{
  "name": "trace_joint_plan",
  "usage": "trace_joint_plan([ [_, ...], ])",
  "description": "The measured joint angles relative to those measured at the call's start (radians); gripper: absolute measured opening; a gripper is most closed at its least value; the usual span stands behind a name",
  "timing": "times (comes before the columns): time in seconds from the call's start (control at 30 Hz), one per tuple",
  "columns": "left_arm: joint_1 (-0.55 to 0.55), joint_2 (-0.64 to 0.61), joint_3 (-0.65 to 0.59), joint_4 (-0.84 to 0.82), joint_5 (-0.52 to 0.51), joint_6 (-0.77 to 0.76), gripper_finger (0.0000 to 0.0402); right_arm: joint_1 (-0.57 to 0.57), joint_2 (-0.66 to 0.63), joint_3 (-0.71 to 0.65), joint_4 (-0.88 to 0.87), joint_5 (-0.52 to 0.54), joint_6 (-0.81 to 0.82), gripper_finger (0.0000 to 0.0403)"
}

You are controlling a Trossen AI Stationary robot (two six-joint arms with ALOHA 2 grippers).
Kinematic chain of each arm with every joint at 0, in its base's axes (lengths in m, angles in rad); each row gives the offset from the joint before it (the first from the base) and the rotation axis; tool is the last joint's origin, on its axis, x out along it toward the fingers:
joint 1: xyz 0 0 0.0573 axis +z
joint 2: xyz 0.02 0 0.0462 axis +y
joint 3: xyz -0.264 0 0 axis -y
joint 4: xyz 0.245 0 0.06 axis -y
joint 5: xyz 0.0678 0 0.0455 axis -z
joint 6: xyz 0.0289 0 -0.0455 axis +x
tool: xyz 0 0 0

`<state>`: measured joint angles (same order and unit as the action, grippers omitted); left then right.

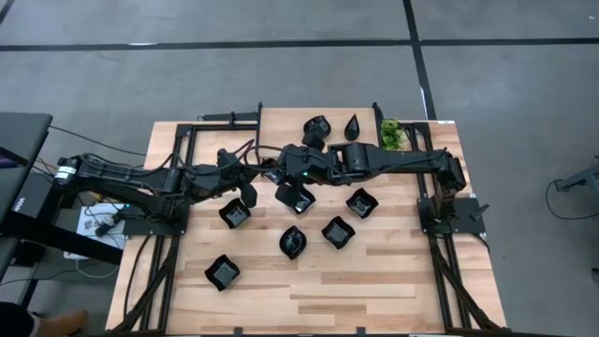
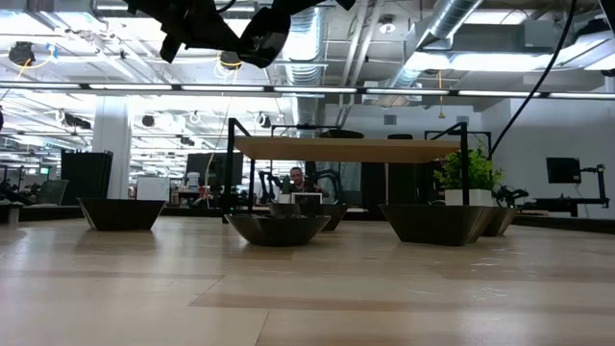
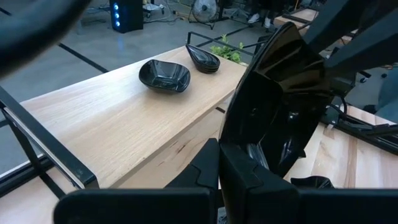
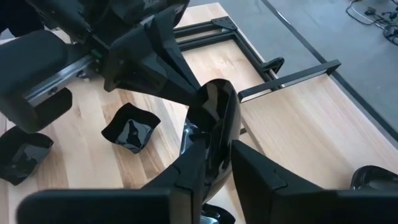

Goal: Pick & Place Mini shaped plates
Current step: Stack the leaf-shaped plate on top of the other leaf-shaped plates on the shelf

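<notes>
Meeting above the middle of the wooden table [image 1: 393,281], both grippers are at the same glossy black plate [image 4: 217,124], held on edge in the air. The right gripper [image 4: 214,158] has its fingers still part open around the plate's rim, and the left gripper [image 3: 239,171] is clamped on it. Other black plates [image 1: 337,231] lie scattered on the table below, two more near a small green plant [image 1: 390,133] at the far edge.

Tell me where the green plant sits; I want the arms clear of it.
In the high view the green plant stands at the table's far edge, right of centre, beside the teardrop plate.
</notes>
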<state>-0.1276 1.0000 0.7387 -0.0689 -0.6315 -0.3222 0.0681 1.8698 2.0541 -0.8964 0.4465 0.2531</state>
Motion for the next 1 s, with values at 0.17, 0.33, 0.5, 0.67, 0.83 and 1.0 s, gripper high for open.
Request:
trace_joint_plan([
  [0.17, 0.0, 0.0, 0.0, 0.0, 0.004, 0.0, 0.0004, -0.005, 0.0, 0.0, -0.006, 0.0, 0.01, 0.0095],
  [0.33, 0.0, 0.0, 0.0, 0.0, 0.007, 0.0, 0.0004, -0.006, 0.0, 0.0, -0.007, 0.002, 0.01, 0.0085],
  [0.5, 0.0, 0.0, 0.0, -0.001, 0.007, 0.0, 0.0004, -0.006, 0.0, 0.0, -0.008, -0.001, 0.009, 0.005],
  [0.67, 0.0, 0.0, 0.0, -0.006, 0.007, 0.0, 0.0004, -0.006, 0.0, 0.0, -0.011, 0.003, 0.006, 0.001],
  [0.83, 0.0, 0.0, 0.0, -0.005, 0.007, 0.0, 0.0004, -0.006, 0.0, 0.0, -0.012, 0.007, 0.004, 0.0006],
  [1.0, 0.0, 0.0, 0.0, -0.002, 0.029, 0.001, 0.001, -0.006, 0.0, 0.0, -0.013, 0.006, 0.007, 0.0002],
])
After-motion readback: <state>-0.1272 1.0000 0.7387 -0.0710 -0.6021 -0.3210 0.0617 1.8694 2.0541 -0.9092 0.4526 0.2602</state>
